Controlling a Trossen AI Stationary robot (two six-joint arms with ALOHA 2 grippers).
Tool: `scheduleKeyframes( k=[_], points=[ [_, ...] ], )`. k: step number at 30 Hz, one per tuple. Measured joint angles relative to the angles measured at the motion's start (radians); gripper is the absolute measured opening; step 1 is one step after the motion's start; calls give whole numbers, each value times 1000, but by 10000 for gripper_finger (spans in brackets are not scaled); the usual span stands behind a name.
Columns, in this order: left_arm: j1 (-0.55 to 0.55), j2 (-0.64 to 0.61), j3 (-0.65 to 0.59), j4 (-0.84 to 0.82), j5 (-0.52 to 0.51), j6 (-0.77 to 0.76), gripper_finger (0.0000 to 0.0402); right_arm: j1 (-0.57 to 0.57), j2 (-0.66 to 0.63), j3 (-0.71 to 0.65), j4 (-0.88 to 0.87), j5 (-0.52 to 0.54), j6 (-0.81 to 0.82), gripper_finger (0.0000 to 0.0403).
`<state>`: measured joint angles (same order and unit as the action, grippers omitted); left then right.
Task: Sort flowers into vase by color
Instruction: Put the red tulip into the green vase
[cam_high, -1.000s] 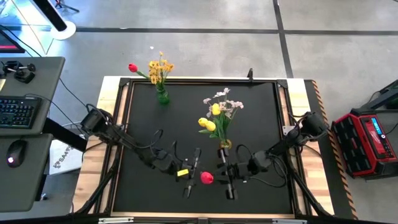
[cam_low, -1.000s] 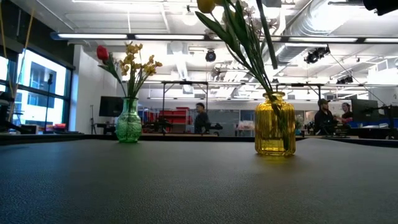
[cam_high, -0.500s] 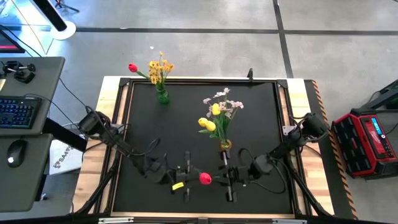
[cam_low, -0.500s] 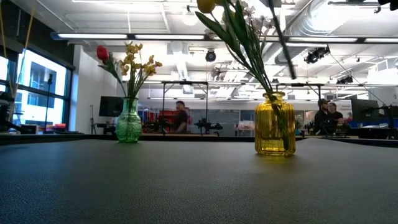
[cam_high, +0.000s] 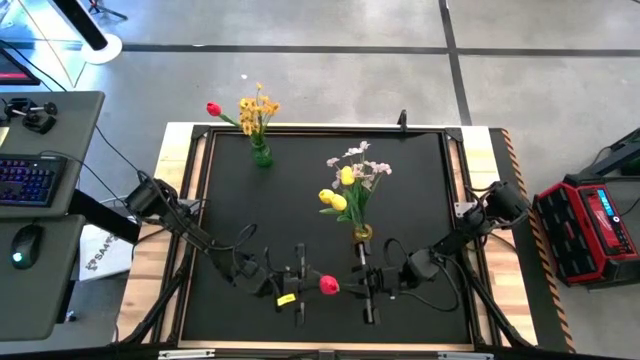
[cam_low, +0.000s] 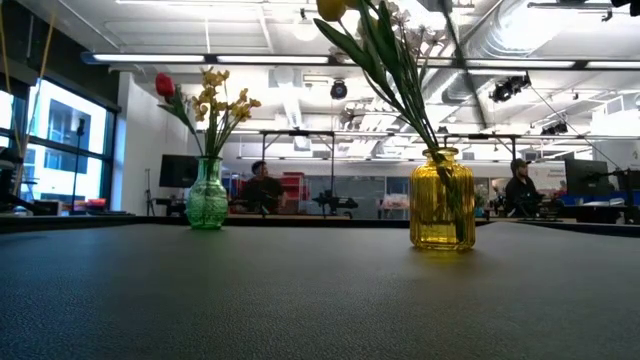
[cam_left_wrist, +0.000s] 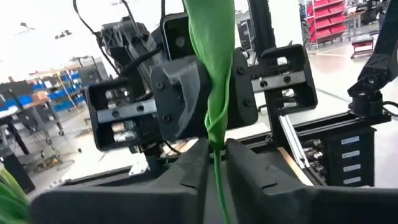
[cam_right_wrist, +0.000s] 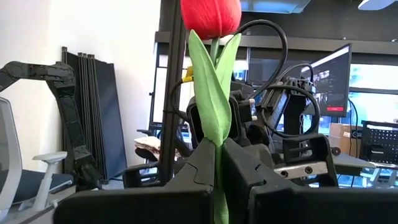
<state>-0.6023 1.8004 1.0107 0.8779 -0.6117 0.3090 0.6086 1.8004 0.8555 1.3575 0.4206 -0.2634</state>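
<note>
The held tulip (cam_right_wrist: 211, 15) was red with a green stem. One vase (cam_low: 207, 196) was green glass, the other vase (cam_low: 441, 199) amber-yellow. The table mat (cam_high: 420, 200) was black.

Table (cam_high: 300, 200): black mat top, pale wood edges, dark frame.
Desk (cam_high: 60, 120): grey, just left of the table.
Keyboard (cam_high: 25, 182): on that desk, keys lit blue.
Mouse (cam_high: 25, 243): on the desk, nearer the table's front than the keyboard.
Red case (cam_high: 590, 225): on the floor, right of the table.
Persons: one seated (cam_low: 262, 185) and one (cam_low: 522, 185) in the room well beyond the table's far edge.
Chair (cam_right_wrist: 25, 180): white, off the table.
Monitor (cam_right_wrist: 326, 78): lit, off the table.
Red bins (cam_left_wrist: 326, 18): shelved, far from the table.
</note>
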Motion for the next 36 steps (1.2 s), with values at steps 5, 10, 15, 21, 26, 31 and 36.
scheduleKeyframes(
  k=[5, 10, 15, 21, 26, 31, 36],
  points=[
    [14, 0, 0, -17, 46, -50, 112, -2, 0, 0, 0, 0, 0, 0],
    [39, 0, 0, 8, 183, -55, 150, -8, 0, 0, -2, -1, 11, 0],
    [42, 0, -1, 8, 158, -45, 128, -13, 0, 0, -15, -1, 27, 0],
    [7, 0, -1, 12, 30, 29, 71, -13, 0, 0, -20, 0, 27, 0],
    [-25, 0, -1, 13, -52, 103, 25, -13, 0, 0, -36, -2, 31, 0],
    [-33, 0, -1, 4, -61, 129, 5, -16, 0, 0, -66, -7, 73, 2],
    [-36, 0, -2, -9, -100, 132, 2, -19, 0, 0, -79, -1, 83, 12]
  ],
)
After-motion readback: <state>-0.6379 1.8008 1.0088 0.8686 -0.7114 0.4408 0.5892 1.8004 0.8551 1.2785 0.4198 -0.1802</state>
